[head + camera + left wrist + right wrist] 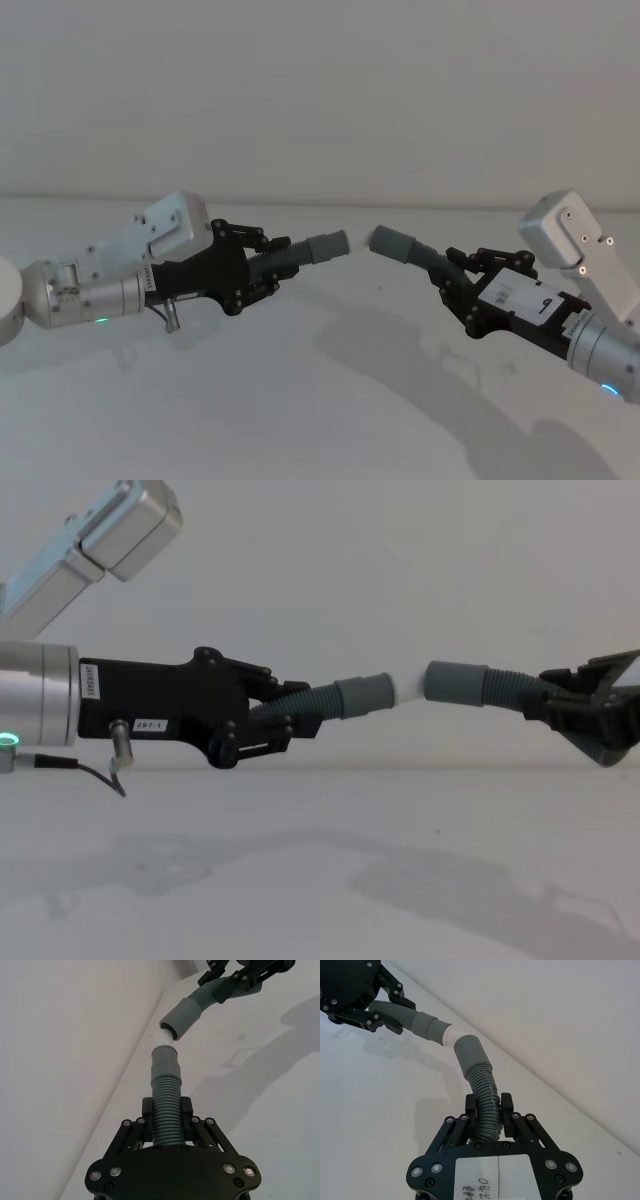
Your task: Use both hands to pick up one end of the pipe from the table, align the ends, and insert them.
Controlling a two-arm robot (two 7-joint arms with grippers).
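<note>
Left gripper [262, 262]: black fingers [187, 1108] closed on the ribbed run of the short hose [166, 1110], which is carried in the air above the worktop [320, 420]. Right gripper [452, 272]: fingers [506, 1105] closed likewise on the ribs of the long hose [487, 1105], also aloft. Both grips sit back from the ends, so a free, bendable length lies between each set of fingers and its cuff.

The white tip [165, 1038] on the short hose's cuff [165, 1062] lies just at the mouth of the wide cuff [181, 1017] of the long hose. In the wrist views the two axes meet at an angle; in the chest view they look nearly in line and the tip appears to reach the mouth, though how far it has entered cannot be told.

Likely faults: if the grippers close the gap while the axes stay crooked, the tip may catch on the cuff's rim and skid past it. The ribbed sections would then probably bow sideways rather than pass the push along. A ribbed hose may also slip or twist within the fingers.

Materials: hoses dark grey, corrugated, gently curved, flexible; cuffs smooth, cylindrical, matte; tip white and narrower; worktop pale, plain, even.
</note>
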